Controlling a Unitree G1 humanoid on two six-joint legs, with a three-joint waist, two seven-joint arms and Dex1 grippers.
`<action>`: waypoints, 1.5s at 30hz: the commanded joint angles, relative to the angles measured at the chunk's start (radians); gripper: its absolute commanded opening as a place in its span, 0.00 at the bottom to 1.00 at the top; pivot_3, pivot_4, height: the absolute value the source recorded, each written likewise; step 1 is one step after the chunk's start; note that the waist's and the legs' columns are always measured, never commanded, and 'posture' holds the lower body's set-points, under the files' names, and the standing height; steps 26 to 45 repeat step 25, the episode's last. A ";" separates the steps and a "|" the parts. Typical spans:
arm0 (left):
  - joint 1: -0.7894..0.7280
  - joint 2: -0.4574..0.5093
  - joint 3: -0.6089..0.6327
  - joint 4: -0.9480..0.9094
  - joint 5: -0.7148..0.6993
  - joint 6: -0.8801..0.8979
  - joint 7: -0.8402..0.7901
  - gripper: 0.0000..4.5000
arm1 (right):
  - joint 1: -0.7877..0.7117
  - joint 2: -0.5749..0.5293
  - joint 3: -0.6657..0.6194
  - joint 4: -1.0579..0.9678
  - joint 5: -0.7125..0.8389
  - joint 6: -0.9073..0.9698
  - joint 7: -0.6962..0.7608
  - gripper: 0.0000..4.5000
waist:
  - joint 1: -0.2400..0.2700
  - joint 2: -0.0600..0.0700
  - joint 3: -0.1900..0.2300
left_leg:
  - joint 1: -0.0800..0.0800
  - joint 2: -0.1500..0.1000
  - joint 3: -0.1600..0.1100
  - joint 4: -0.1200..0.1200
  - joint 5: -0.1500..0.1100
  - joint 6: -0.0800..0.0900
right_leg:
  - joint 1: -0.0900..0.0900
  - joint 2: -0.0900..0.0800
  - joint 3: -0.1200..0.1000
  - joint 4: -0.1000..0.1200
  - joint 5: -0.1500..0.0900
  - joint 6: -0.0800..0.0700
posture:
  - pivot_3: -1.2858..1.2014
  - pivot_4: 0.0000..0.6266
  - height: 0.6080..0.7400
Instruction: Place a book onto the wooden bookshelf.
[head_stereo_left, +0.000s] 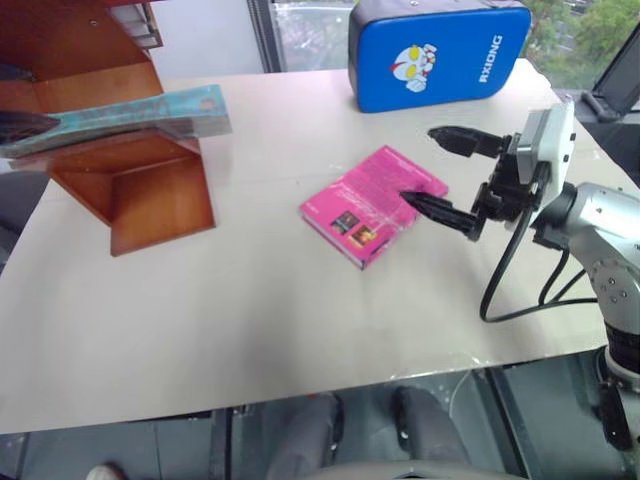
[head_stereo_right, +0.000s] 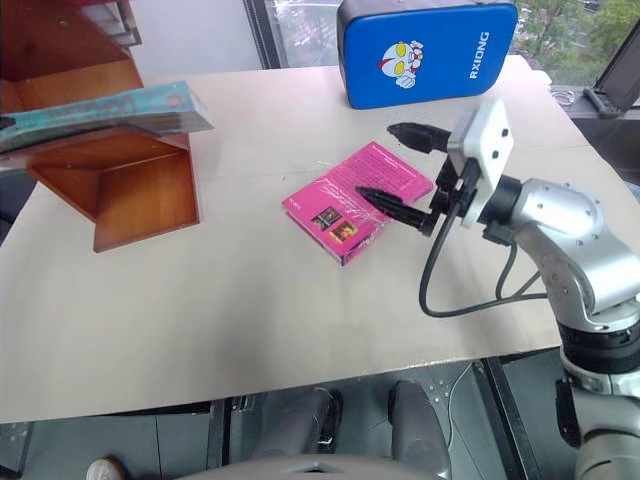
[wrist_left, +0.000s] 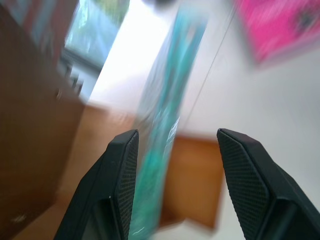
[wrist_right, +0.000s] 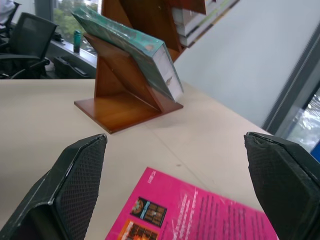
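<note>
Pale table top (head_stereo_left: 250, 330) is filling most of the frame, with the reddish-brown wooden bookshelf (head_stereo_left: 150, 195) standing at the upper left and the teal book (head_stereo_left: 120, 118) lying on one of its boards, one end jutting out over the table. Blue padded case (head_stereo_left: 440, 50) is standing at the top centre, and the pink book (head_stereo_left: 372, 203) is lying flat mid-frame. Right gripper (head_stereo_left: 440, 175) is hovering over the pink book's right edge with jaws wide apart, while the left gripper (wrist_left: 175, 185) is pointing at the teal book, jaws apart, one finger (wrist_left: 122, 185) just beside its edge.

"rxiong" in white on the blue padded case (head_stereo_left: 438, 52); pink book's (head_stereo_left: 373, 203) print seems unreadable.
</note>
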 joint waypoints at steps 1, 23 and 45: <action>-0.056 -0.085 0.097 -0.224 -0.308 0.361 0.099 0.58 | -0.022 -0.017 -0.021 -0.023 0.021 0.008 0.021 1.00 | 0.005 0.000 0.000 | 0.000 0.000 -0.001 0.001 0.000 0.000 | 0.001 0.000 -0.001 0.000 0.000 0.000 | 0.52 0.24 0.97; 0.583 -0.796 -0.135 -0.282 -0.138 -0.256 0.558 0.86 | 0.834 -0.146 -0.431 -0.325 -0.081 0.119 -0.089 1.00 | 0.060 0.000 -0.006 | 0.002 0.000 0.001 0.007 -0.003 0.001 | 0.005 0.000 0.002 -0.002 0.002 -0.003 | 0.52 0.24 0.97; 0.595 -0.756 -0.128 -0.261 -0.135 -0.278 0.526 0.86 | 0.891 -0.140 -0.471 -0.343 -0.079 0.122 -0.083 1.00 | 0.058 0.000 -0.006 | 0.003 0.000 0.001 0.008 -0.003 0.001 | 0.006 -0.001 0.002 -0.002 0.002 -0.003 | 0.52 0.24 0.97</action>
